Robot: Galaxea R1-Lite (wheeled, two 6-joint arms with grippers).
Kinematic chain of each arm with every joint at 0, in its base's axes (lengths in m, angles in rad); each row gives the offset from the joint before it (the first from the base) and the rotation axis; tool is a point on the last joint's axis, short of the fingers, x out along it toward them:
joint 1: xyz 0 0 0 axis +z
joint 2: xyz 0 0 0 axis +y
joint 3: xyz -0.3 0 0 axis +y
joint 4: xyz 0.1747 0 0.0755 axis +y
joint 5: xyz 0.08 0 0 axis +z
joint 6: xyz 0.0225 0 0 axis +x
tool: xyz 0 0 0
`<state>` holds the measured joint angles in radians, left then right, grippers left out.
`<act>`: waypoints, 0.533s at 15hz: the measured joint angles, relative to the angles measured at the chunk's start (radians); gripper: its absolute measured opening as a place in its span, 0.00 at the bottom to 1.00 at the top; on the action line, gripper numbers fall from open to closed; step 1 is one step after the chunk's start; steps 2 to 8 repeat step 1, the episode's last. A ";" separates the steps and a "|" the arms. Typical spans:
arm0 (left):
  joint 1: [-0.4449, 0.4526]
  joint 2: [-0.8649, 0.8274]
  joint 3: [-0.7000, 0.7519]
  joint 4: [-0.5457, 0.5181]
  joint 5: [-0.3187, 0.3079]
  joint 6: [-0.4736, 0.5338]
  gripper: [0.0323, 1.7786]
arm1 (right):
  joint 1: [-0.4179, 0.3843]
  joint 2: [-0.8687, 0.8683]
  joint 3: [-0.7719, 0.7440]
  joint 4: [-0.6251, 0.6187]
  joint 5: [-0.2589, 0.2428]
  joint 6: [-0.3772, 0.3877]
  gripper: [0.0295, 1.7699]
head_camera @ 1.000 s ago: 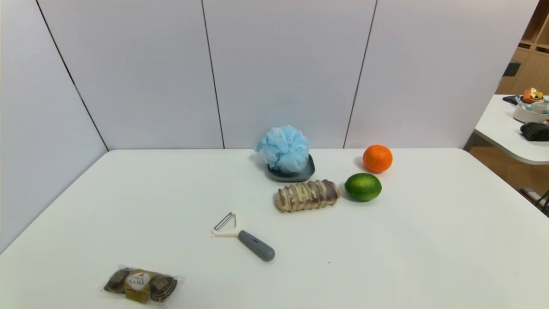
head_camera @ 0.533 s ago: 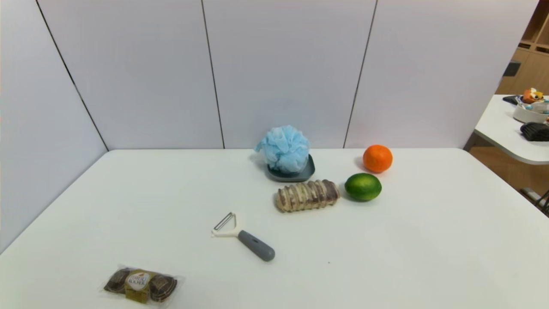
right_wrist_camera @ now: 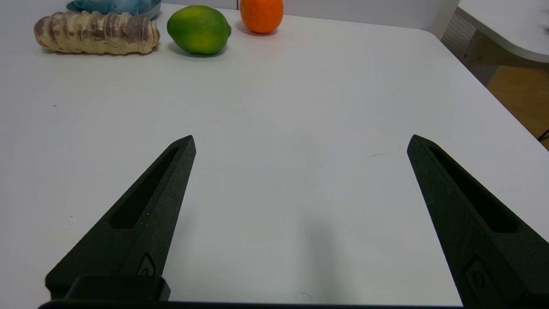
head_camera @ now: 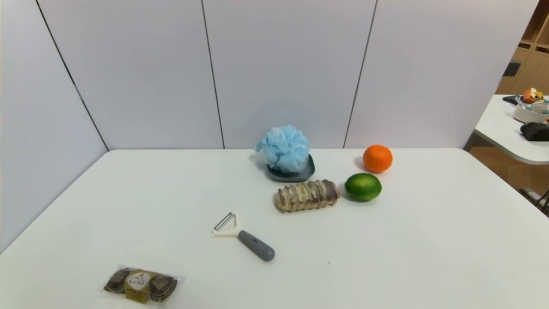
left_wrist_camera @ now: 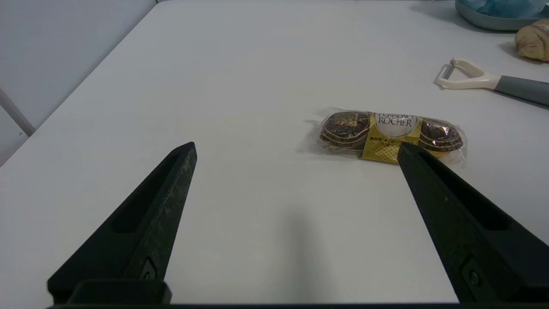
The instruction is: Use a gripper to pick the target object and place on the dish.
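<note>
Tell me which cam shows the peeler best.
Head view: the whole peeler lies on the table, blade and grey handle unobstructed. The left wrist view cuts off its handle at the frame edge; the right wrist view doesn't show it.

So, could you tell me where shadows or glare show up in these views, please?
Head view: even light, with short soft shadows beside the orange and lime. Left wrist view: a faint grey shadow streak on the table between the open fingers, and glare on the chocolate pack's wrapper. Right wrist view: a similar soft streak between that gripper's open fingers.
</note>
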<state>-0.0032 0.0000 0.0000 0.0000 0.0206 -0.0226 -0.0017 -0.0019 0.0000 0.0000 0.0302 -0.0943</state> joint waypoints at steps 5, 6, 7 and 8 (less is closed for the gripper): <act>0.000 0.000 0.000 0.000 0.000 0.000 0.95 | 0.000 0.000 0.000 0.000 0.000 0.000 0.96; 0.000 0.000 0.000 0.000 0.000 0.000 0.95 | 0.000 0.000 0.000 0.000 0.000 0.000 0.96; 0.000 0.000 0.000 0.000 0.000 0.000 0.95 | 0.000 0.000 0.000 0.000 0.000 0.000 0.96; 0.000 0.000 0.000 0.000 0.000 0.000 0.95 | 0.000 0.000 0.000 0.000 0.000 0.000 0.96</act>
